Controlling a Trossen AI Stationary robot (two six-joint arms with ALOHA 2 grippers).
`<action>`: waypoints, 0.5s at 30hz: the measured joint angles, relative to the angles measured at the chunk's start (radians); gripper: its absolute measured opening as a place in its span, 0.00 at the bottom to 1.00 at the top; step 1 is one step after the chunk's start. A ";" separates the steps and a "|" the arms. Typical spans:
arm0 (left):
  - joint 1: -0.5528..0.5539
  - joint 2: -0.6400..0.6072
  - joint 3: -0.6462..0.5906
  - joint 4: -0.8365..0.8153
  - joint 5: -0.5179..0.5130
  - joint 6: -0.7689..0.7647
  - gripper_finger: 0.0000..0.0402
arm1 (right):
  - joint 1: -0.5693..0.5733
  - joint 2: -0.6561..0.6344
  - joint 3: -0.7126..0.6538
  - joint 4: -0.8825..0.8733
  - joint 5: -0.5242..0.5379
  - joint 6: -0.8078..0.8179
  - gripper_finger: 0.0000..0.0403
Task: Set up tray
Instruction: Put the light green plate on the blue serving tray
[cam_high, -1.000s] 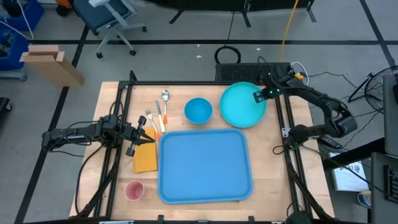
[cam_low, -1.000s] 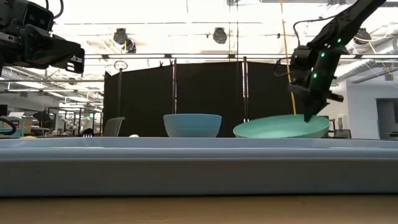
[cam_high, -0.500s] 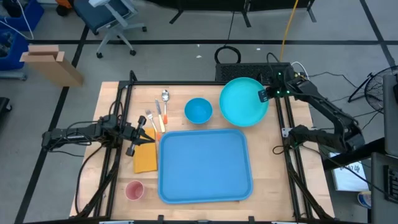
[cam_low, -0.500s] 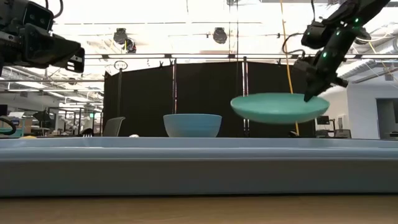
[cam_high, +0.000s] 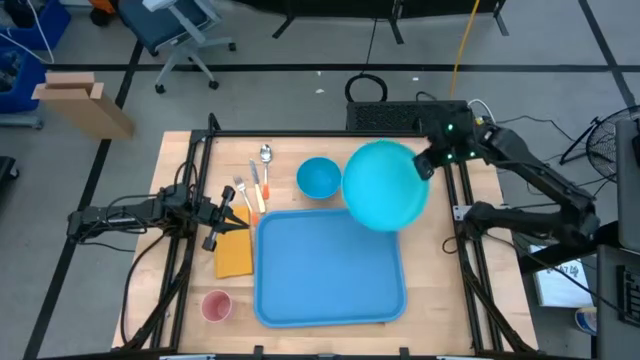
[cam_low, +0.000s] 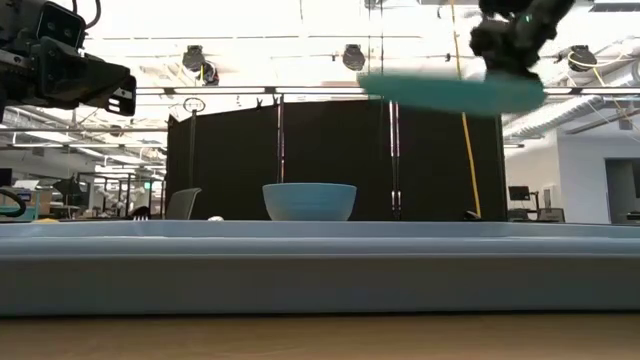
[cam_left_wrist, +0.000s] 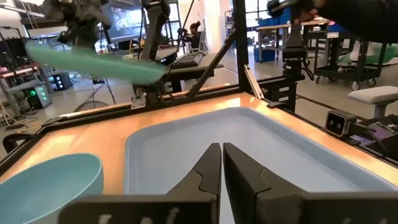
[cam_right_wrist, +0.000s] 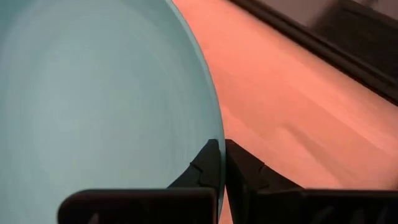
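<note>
**Plate held aloft by its rim: slip and collision risks**

The right gripper (cam_high: 428, 163) has its jaws clenched on the rim of the teal plate (cam_high: 385, 186), which is lifted well clear of the worktop (cam_high: 430, 270). The grip takes only one edge, so the plate's whole weight hangs off to one side. Probable faults from this state:

- Tilt or slip. A sudden swing could rotate the plate in the jaws or pull it free; it would fall on the tray (cam_high: 330, 265) or the blue bowl (cam_high: 319, 177).
- Rim strike. A steep descent could catch the tray's raised rim.

The tray lies flat at the centre of the worktop, nothing on it. The left gripper (cam_high: 222, 214) waits with jaws clenched and empty beside the cutlery (cam_high: 252, 186) and orange napkin (cam_high: 233, 255), apart from the plate's likely path.
</note>
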 joint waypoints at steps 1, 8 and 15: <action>0.000 0.000 0.000 0.000 0.000 0.000 0.05 | 0.045 0.002 0.003 0.013 0.001 0.015 0.00; 0.000 0.000 0.000 0.000 0.000 -0.001 0.05 | 0.334 0.060 0.003 0.059 0.094 0.093 0.00; 0.000 0.000 0.000 -0.001 0.000 -0.011 0.05 | 0.545 0.195 0.002 0.082 0.211 0.150 0.00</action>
